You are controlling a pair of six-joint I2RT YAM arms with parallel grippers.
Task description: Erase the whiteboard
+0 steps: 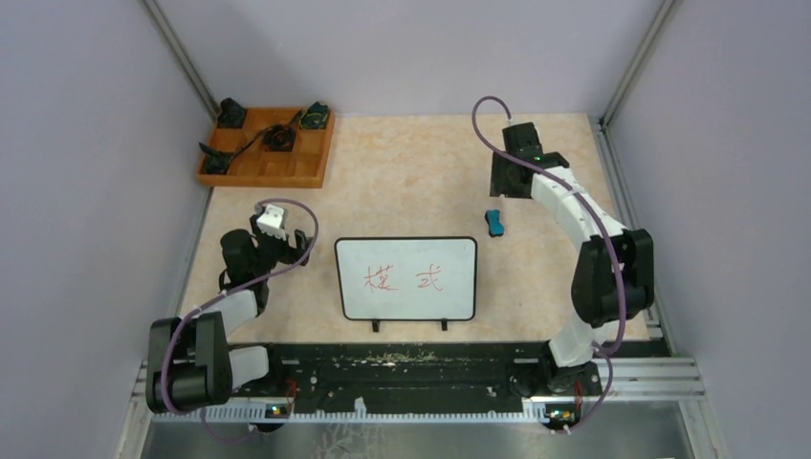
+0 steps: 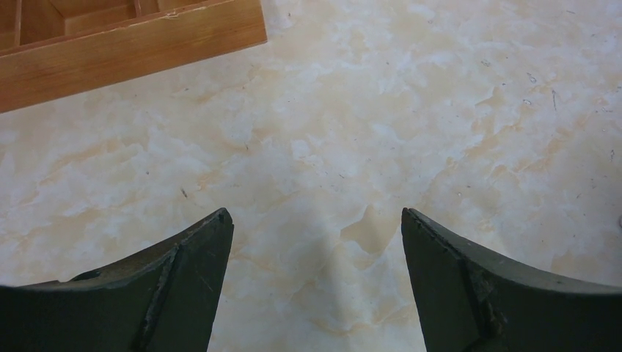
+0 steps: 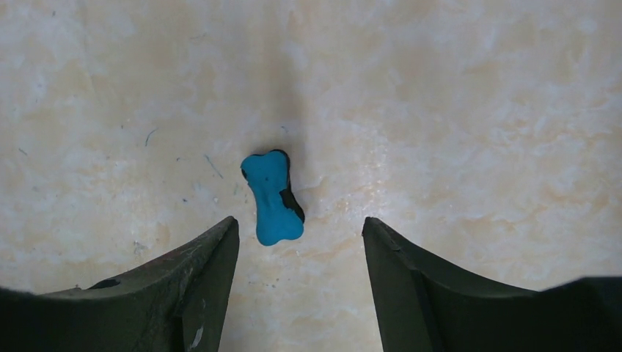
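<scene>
The whiteboard (image 1: 405,277) sits on the bench (image 1: 411,182) near its front edge, between the two arms, with its two black feet toward the arm bases and red handwritten characters (image 1: 405,278) across its middle. From overhead it cannot be settled whether it lies flat or leans. The left pincer (image 2: 315,220) is released, jaws spread over bare bench, with the orange wooden tray (image 2: 132,44) just ahead of it. The right pincer (image 3: 301,224) is likewise released and grasps nothing. A blue bone-shaped block (image 3: 272,196) (black on its underside) lies just beyond its fingertips, apart from the whiteboard's far right corner.
</scene>
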